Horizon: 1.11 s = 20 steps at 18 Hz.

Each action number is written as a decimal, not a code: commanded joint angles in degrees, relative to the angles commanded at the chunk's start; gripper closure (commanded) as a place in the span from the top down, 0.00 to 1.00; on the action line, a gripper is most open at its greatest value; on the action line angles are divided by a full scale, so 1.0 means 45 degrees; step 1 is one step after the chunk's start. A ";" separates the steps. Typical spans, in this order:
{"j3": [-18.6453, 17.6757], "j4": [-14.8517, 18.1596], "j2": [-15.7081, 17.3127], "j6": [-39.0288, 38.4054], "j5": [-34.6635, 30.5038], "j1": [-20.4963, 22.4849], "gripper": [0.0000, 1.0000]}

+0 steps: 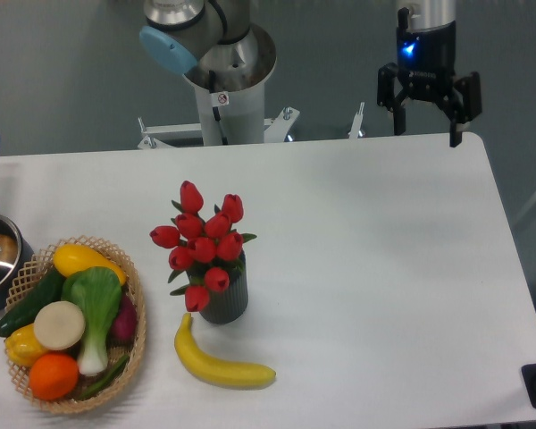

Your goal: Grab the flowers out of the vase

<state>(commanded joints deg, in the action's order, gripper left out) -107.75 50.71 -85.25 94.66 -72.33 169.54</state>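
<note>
We saw the flowers [202, 243] standing in the vase [225, 298] near the table's [384, 268] centre; our gripper [426, 132] hung at two o'clock, jaws spread and empty.

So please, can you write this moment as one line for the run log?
stage: before approach | hand: open, empty, above far right table edge | tulips: upright in ribbed vase | banana: in front of vase

One fixed camera looks steeply down from the front across the table [384, 268], moderately near
</note>
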 joint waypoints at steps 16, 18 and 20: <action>-0.0332 0.0000 -0.0585 -0.2418 0.2499 -0.0273 1.00; -0.0352 0.0000 -0.0644 -0.3277 0.2811 -0.0429 1.00; -0.0332 -0.0058 -0.0819 -0.3671 0.3124 -0.0741 1.00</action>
<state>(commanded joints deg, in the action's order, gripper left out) -109.25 50.45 -88.94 78.14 -58.28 166.21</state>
